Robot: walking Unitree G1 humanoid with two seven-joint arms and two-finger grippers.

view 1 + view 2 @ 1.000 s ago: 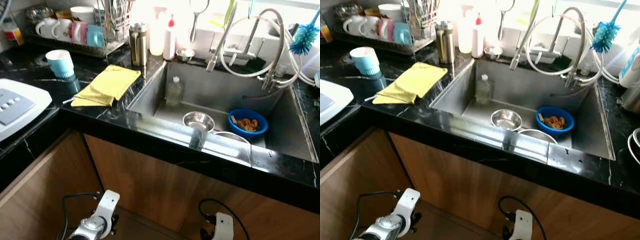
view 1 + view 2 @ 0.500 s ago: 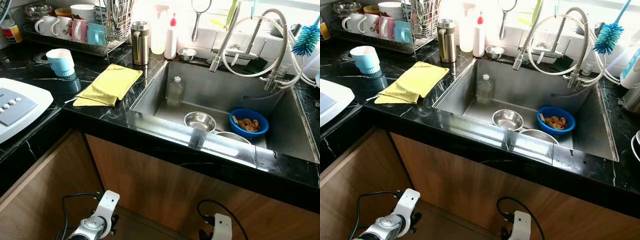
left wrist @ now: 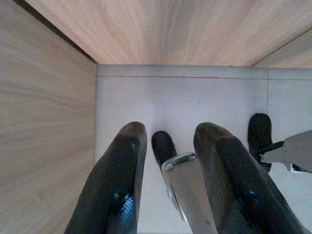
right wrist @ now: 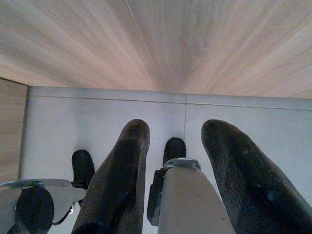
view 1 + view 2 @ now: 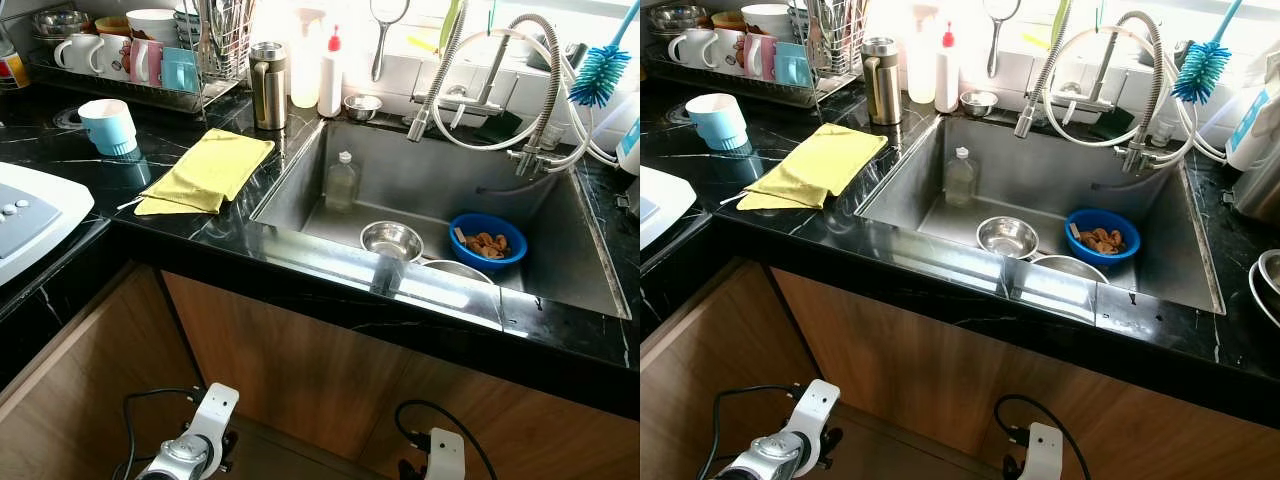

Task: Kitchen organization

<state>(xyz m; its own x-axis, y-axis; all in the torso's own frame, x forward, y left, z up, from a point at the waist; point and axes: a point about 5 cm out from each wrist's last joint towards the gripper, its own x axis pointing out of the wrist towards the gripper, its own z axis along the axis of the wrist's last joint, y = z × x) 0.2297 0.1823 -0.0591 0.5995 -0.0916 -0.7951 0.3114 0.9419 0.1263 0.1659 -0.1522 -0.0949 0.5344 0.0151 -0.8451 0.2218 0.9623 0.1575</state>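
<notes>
While both my arms just hang down by the cabinet front, nothing on the kitchen tidy-up is in hand yet. Left gripper [image 3: 165,180] has its jaws apart with nothing between them, pointing at the pale floor, and the right gripper [image 4: 175,180] is the same: apart, empty, aimed at the floor tiles.

The stuff I'd guess needs sorting is all up top. The sink [image 5: 560,240] holds a steel bowl [image 5: 392,240], a blue bowl [image 5: 487,240] with food scraps in it, a second rim just in front of those two, and a clear bottle [image 5: 341,182] standing against the left wall. On the black table to the left lies a yellow cloth [image 5: 207,170], with a blue cup [image 5: 108,126] further left and a dish rack [image 5: 140,60] full of mugs behind it.

What could go wrong: the hose faucet [image 5: 480,80] loops low over the back of the sink, so reaching in from above could snag a wrist on it. Tipping the blue bowl would dump the scraps. The cloth's corner sits near the table edge, so a sloppy drag could pull it off.

Room-wise, the middle of the sink and the table strip between cloth and cup look open. The front table edge sticks out above my arms, so I'd have to lift clear of it first.
</notes>
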